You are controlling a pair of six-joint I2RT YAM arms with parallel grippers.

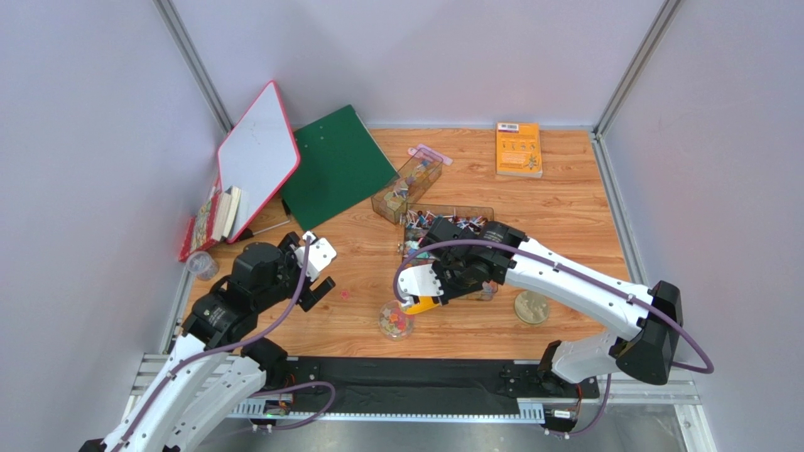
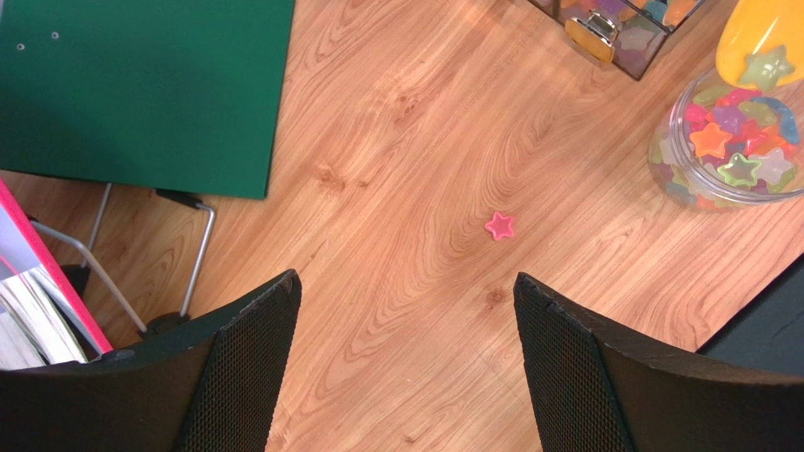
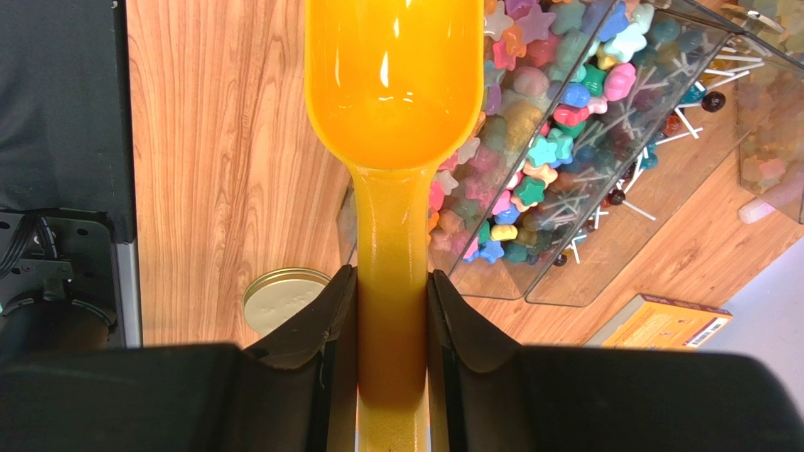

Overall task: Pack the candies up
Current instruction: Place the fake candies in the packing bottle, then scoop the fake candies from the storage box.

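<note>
Candies [image 2: 731, 141] nearly fill the jar [image 2: 658, 155], one pink star [image 2: 499, 225] loose nearby; right pincer [image 3: 390, 280] clamps scoop [image 3: 392, 75], left pincer [image 2: 406, 280] gapes.

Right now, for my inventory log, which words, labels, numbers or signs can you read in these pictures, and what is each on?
No text here can be read.
On the orange box: a white barcode label and dark print, too small to read.
On the whiteboard: faint marks, not legible.
On the books by the left wall: covers too blurred to read.
</note>
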